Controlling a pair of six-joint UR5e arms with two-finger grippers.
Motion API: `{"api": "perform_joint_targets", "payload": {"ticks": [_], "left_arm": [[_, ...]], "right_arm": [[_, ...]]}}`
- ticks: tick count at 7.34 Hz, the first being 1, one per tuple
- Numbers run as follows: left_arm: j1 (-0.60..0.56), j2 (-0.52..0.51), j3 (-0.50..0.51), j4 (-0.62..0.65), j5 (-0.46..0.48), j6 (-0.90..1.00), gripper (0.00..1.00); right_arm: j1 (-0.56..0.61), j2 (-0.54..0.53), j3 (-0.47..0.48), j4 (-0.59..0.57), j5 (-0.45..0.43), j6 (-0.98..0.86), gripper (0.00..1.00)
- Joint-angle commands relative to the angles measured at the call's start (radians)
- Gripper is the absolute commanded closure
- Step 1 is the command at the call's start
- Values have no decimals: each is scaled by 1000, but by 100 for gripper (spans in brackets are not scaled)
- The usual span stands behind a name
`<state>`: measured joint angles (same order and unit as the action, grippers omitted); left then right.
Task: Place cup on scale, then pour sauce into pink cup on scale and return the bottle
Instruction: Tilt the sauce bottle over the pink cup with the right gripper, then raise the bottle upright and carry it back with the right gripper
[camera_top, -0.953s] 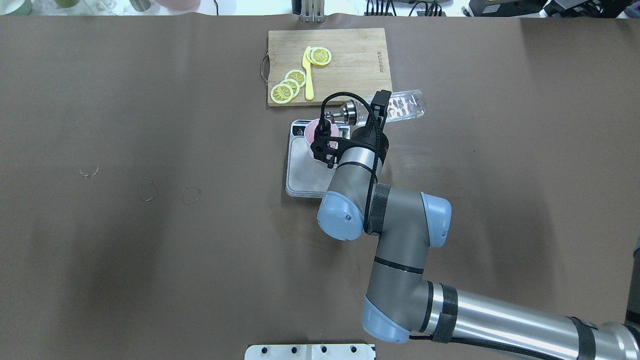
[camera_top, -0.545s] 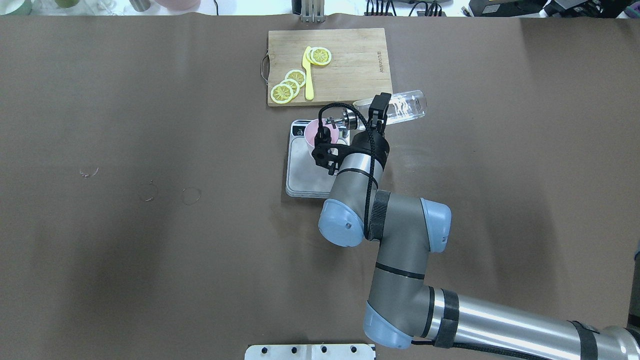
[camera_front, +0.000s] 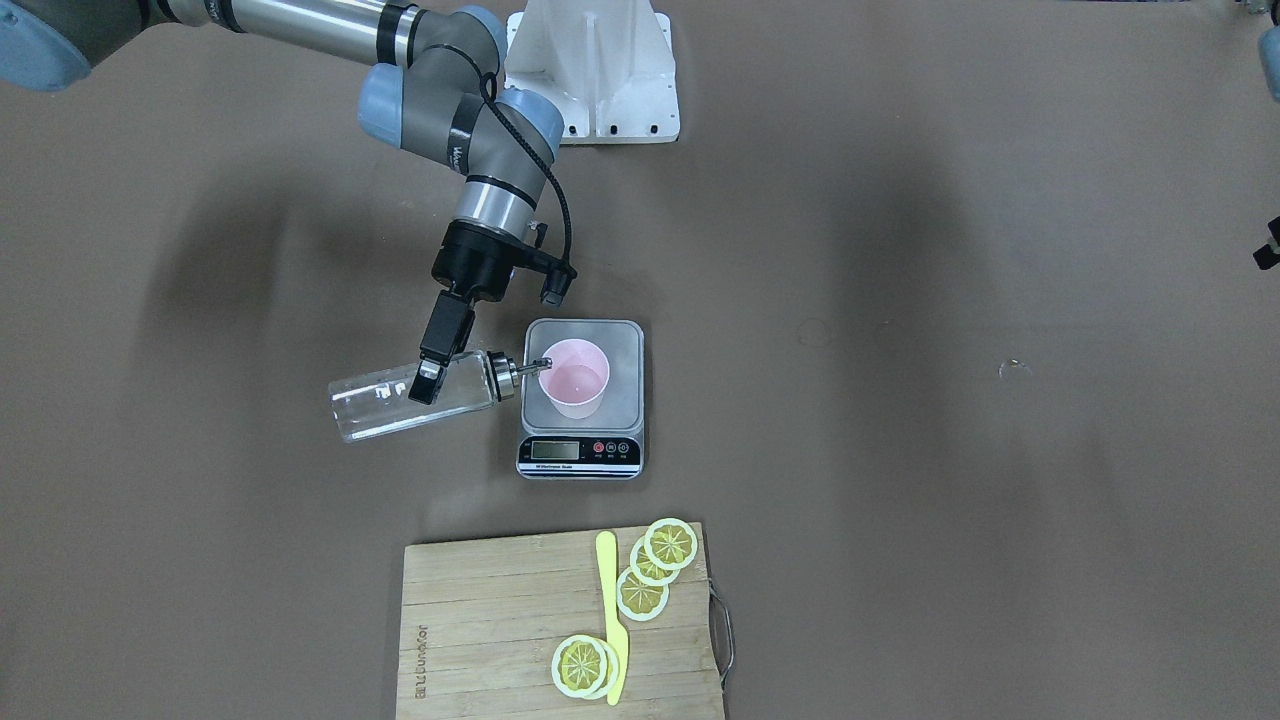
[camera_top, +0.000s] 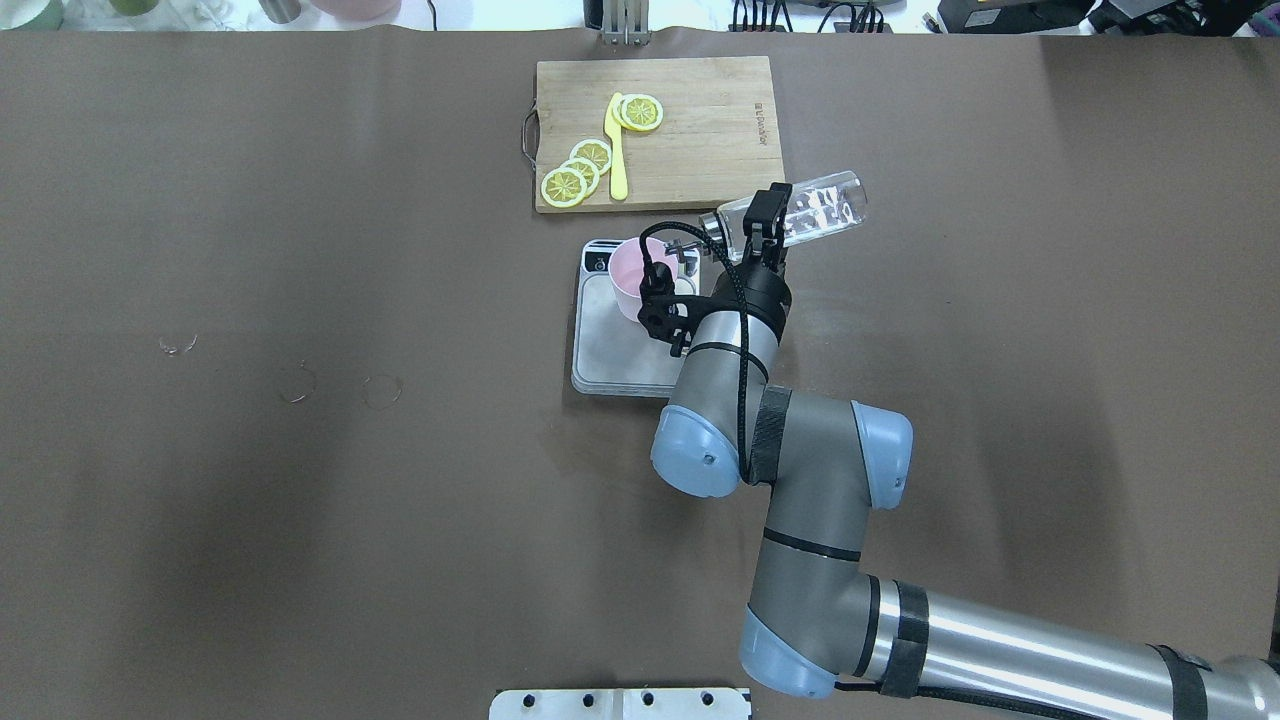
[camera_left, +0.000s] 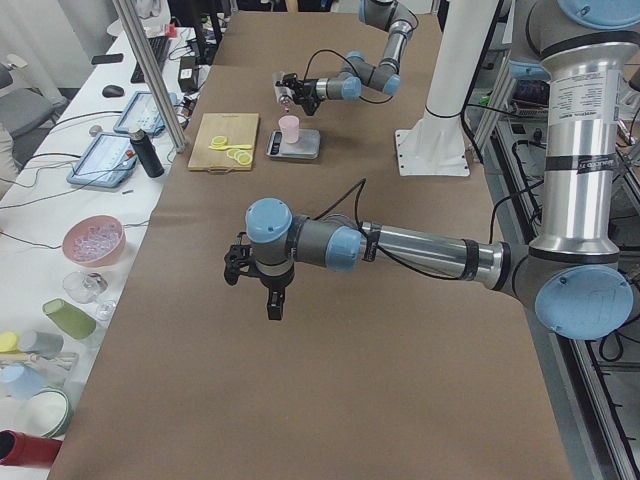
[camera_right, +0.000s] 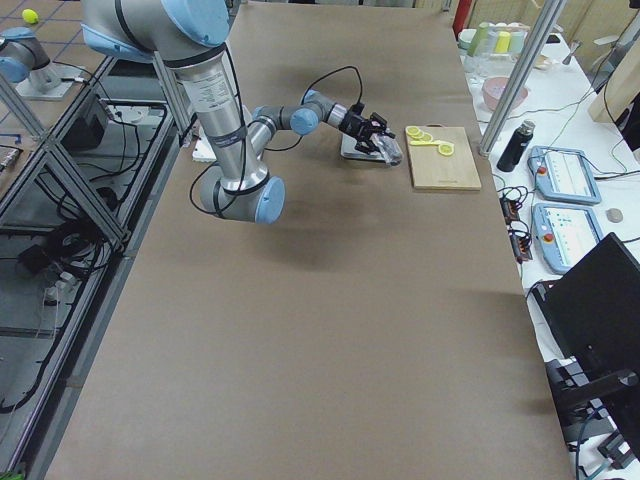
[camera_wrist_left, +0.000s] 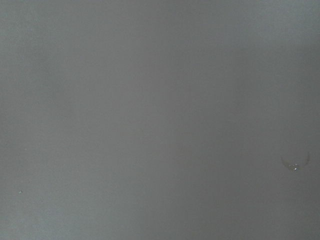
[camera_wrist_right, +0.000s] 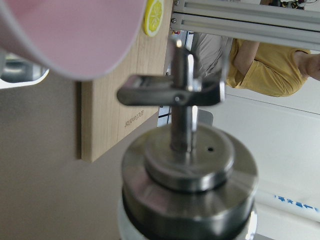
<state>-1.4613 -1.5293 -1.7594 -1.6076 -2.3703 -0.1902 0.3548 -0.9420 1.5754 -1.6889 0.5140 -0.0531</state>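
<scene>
**One cup on one scale, one bottle tipped at its rim**

A long table (camera_top: 300, 550) under a brown cover fills the room's middle. A metal post (camera_left: 150, 70) and a cluttered white bench (camera_left: 35, 215) stand along one side.

One scale (camera_front: 625, 405) sits mid-table with one pink cup (camera_front: 574, 378) upright on its platform. One glass bottle (camera_front: 385, 405) lies nearly level in the air beside the scale, on the robot's right, its metal spout at the cup's rim. The right gripper (camera_front: 430, 383) is clamped across the bottle's body. Whether liquid is running cannot be told.

Beyond the scale, away from the robot, lies one wooden board (camera_front: 500, 620). It carries one yellow knife (camera_front: 608, 610) and lemon slices (camera_front: 641, 593): three overlapping, plus one or two more.

Three faint ring marks (camera_top: 297, 383) lie well apart from the scale, on the robot's left. The left gripper (camera_left: 272, 308) hangs over bare cover far from the scale, and how wide it stands cannot be told.
</scene>
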Motion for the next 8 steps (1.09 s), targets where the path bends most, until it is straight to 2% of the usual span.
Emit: {"api": "perform_joint_targets", "payload": {"ticks": [1, 3, 6, 8], "left_arm": [[-1, 0, 0, 0, -3, 0, 2], [-2, 1, 0, 0, -1, 0, 2], [-1, 0, 0, -6, -3, 0, 2], [-1, 0, 1, -11, -1, 0, 2]], "right_arm": [[-3, -6, -2, -2, -26, -40, 100], [-4, -3, -2, 0, -49, -86, 100], [-2, -4, 8, 32, -39, -33, 100], [4, -11, 8, 128, 15, 11, 100]]}}
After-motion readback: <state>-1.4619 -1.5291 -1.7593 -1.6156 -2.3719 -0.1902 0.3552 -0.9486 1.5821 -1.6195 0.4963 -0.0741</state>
